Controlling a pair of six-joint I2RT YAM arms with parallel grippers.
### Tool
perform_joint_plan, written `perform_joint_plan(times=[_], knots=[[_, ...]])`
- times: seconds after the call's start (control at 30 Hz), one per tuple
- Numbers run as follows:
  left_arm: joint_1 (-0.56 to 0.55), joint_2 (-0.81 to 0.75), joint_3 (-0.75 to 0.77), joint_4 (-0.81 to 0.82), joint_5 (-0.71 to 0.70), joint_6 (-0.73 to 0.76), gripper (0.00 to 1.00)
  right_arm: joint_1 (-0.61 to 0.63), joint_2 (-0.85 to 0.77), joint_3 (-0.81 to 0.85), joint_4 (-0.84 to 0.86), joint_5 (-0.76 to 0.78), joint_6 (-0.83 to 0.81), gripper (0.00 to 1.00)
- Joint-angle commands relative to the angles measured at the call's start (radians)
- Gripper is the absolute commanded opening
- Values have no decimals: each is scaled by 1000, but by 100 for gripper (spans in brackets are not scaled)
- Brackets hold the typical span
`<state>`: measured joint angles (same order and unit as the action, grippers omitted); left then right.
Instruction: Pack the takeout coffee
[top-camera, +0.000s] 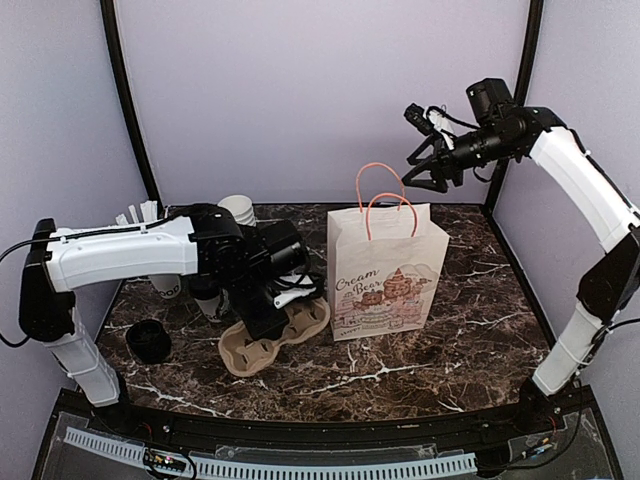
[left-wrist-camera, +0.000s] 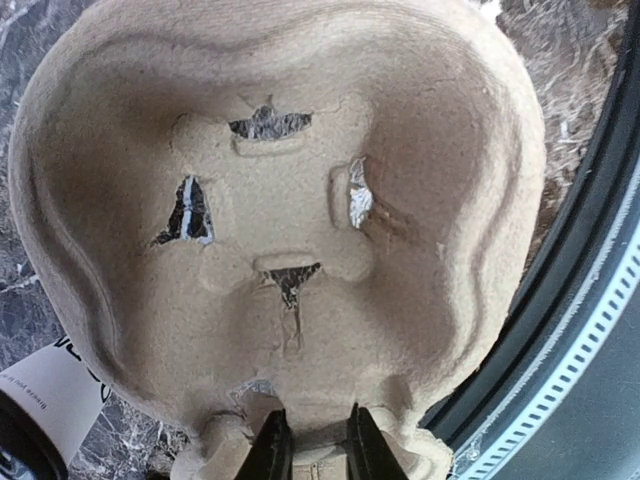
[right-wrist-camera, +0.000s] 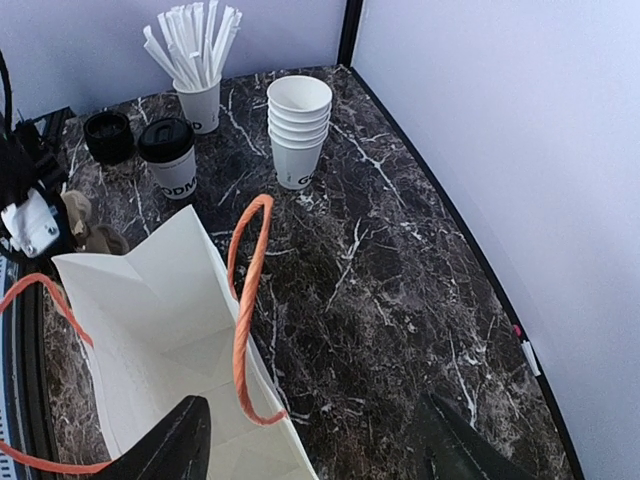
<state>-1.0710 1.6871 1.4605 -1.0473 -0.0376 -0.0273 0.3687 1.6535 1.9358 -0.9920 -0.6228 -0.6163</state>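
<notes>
The takeout coffee (right-wrist-camera: 170, 157), a white cup with black lettering and a black lid, stands at the table's left; in the top view (top-camera: 210, 300) the left arm mostly hides it. Its side shows in the left wrist view (left-wrist-camera: 50, 395). My left gripper (top-camera: 295, 310) is shut on the middle of a brown pulp cup carrier (top-camera: 250, 352), which fills the left wrist view (left-wrist-camera: 300, 200) beyond the gripper (left-wrist-camera: 318, 450). The carrier's wells are empty. My right gripper (top-camera: 430, 168) is open and empty, high above the white paper bag (top-camera: 385, 270). The bag's open mouth (right-wrist-camera: 170, 320) lies below the right gripper (right-wrist-camera: 315, 460).
A stack of nested white cups (right-wrist-camera: 298, 130) stands at the back. A white cup of wrapped straws (right-wrist-camera: 198, 95) and a stack of black lids (right-wrist-camera: 108, 135) stand at the left. The bag's orange handles (top-camera: 380, 190) stand up. Purple walls close in on three sides.
</notes>
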Motion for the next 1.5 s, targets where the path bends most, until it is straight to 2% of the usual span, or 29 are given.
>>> perform_joint_plan(times=[0.0, 0.2, 0.33, 0.47, 0.6, 0.63, 0.73, 0.8, 0.97, 1.17, 1.37, 1.47], knots=[[-4, -87, 41, -37, 34, -8, 12, 13, 73, 82, -64, -96, -102, 70], [-2, -153, 118, -86, 13, -9, 12, 44, 155, 110, -149, -78, -157, 69], [8, -179, 216, -132, -8, 10, 12, 53, 210, 149, -182, -56, -158, 64], [14, -176, 324, -174, -37, 35, 12, 52, 262, 205, -234, -49, -163, 51], [23, -180, 416, -152, -51, 70, 12, 52, 290, 230, -266, -45, -172, 24], [28, -180, 432, -142, -55, 76, 12, 53, 295, 235, -273, -45, -173, 19], [42, -187, 477, -55, -44, 115, 13, 53, 305, 244, -293, -45, -171, 13], [54, -187, 502, 1, -33, 138, 13, 54, 303, 244, -296, -40, -162, 0], [88, -165, 603, 143, 28, 186, 14, 73, 255, 227, -277, -38, -111, 0], [102, -104, 696, 295, 188, 237, 16, 152, 165, 124, -231, -15, -60, 0], [105, -53, 697, 436, 388, 234, 16, 194, 113, 62, -219, -44, -36, 0], [106, -44, 651, 516, 476, 234, 15, 197, 103, 52, -230, -74, -42, 0]])
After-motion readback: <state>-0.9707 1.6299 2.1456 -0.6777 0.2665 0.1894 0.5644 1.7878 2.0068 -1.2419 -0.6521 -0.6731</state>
